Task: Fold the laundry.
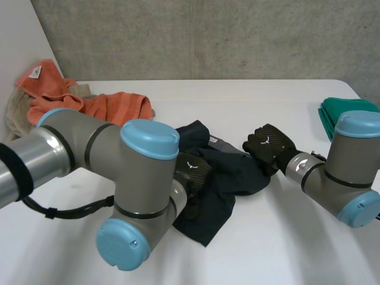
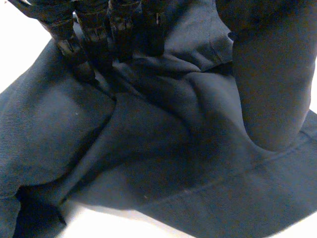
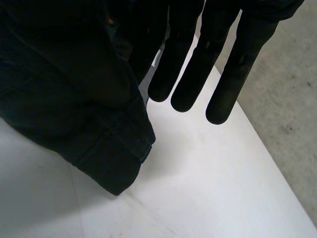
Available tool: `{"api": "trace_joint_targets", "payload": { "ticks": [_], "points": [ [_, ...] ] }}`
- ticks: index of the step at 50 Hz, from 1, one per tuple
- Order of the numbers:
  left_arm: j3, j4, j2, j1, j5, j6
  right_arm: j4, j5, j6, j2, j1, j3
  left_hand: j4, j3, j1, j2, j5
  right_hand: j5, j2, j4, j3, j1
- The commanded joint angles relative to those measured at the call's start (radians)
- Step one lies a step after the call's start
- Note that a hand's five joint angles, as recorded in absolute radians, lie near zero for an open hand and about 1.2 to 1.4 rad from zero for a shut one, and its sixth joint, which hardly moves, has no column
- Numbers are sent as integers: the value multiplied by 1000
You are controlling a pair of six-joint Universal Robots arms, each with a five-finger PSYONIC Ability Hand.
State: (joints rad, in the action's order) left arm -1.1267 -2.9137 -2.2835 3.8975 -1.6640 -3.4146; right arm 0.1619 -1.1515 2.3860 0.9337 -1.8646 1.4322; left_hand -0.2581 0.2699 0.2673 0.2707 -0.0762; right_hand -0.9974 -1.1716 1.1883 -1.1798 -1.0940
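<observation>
Closest to my head camera is the left arm [image 1: 136, 178], its grey elbow and light-blue caps covering the table's 7 o'clock side. Past it the left hand [image 1: 195, 169] sits on the navy garment [image 1: 208, 208], which lies crumpled at the middle of the table, one flap spreading toward 6 o'clock. In the left wrist view its fingers [image 2: 79, 34] are open and reach out over the cloth, well apart from the thumb, with no fabric gripped between them.

The right arm [image 1: 350, 166] comes in from 4 o'clock, and the right hand [image 1: 270, 143] is at the garment's 3 o'clock edge. In the right wrist view a stitched hem corner hangs at the thumb side, clear of the table with a shadow under it, so I read it as pinched there. The other fingers [image 3: 190, 74] are straight and slightly apart over bare tabletop.

The table [image 1: 267, 249] is white and smooth. A grey concrete wall [image 1: 208, 35] runs behind it at 12 o'clock, and a plain white panel [image 1: 18, 41] closes off 10 o'clock.

Orange towels [image 1: 113, 107] lie heaped at 10 o'clock, touching a beige cloth [image 1: 15, 116] at the table's edge. A folded green cloth [image 1: 335, 116] sits at 2 o'clock, well apart from the garment.
</observation>
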Motion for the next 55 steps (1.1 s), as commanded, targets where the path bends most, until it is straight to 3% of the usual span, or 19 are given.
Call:
{"api": "trace_joint_targets", "payload": {
  "ticks": [1, 3, 6, 7, 8, 9, 17, 24, 27, 32, 34, 38, 42, 48, 55],
  "points": [
    [67, 16, -60, -13, -8, -43, -18, -70, 75, -26, -34, -22, -96, 84, 87, 83, -103, -224, -225, 208, -217, -302],
    [73, 16, -71, -13, -13, -49, -19, -76, 73, -32, -38, -24, -202, 190, 192, 189, -209, -224, -225, 208, -217, -302],
    [77, 13, -85, -12, -23, -51, -19, -80, 71, -38, -36, -27, -574, 562, 565, 561, -581, -224, -225, 208, -217, -302],
    [76, 13, -85, -10, -23, -49, -21, -83, 71, -38, -35, -30, -714, 703, 705, 702, -722, -224, -225, 208, -217, -302],
    [73, 13, -80, -12, -23, -49, -24, -91, 76, -35, -33, -38, -1076, 1064, 1067, 1064, -1083, -224, -225, 208, -217, -302],
    [71, 13, -76, -12, -25, -49, -27, -96, 76, -32, -28, -39, -1138, 1126, 1128, 1125, -1145, -224, -225, 208, -217, -302],
    [-4, 39, 136, 22, -22, -46, -120, -113, 81, 62, -10, -53, -1138, 1126, 1129, 1126, -1146, -224, -225, 208, -217, -302],
    [-53, 68, 410, 167, 90, -74, -269, -119, 124, 238, -15, -78, -1138, 1126, 1129, 1126, -1146, -224, -225, 208, -217, -302],
    [-53, 85, 437, 219, 159, -97, -294, -120, 162, 281, -27, -90, -1138, 1126, 1129, 1126, -1146, -224, -225, 208, -217, -302],
    [-77, 120, 386, 266, 199, -100, -289, -158, 208, 248, -73, -102, -1138, 1126, 1129, 1126, -1146, -224, -225, 208, -217, -302],
    [-99, 134, 349, 264, 198, -89, -272, -194, 208, 205, -87, -121, -1138, 1126, 1129, 1126, -1146, -224, -225, 208, -217, -302],
    [-151, 139, 315, 241, 201, -52, -182, -282, 170, 87, -73, -197, -585, 573, 576, 572, -592, -224, -225, 208, -217, -302],
    [-209, 116, 315, 224, 202, -5, -98, -330, 127, 7, -64, -256, -467, 455, 457, 454, -474, -224, -225, 208, -217, -302],
    [-307, 30, 338, 174, 214, 41, 28, -272, 61, -62, -59, -274, -308, 296, 299, 295, -315, -224, -225, 208, -217, -302],
    [-367, -58, 285, 66, 221, 6, 71, -366, 58, -95, -87, -292, -202, 190, 193, 189, -209, -224, -225, 208, -217, -302]
  ]
}}
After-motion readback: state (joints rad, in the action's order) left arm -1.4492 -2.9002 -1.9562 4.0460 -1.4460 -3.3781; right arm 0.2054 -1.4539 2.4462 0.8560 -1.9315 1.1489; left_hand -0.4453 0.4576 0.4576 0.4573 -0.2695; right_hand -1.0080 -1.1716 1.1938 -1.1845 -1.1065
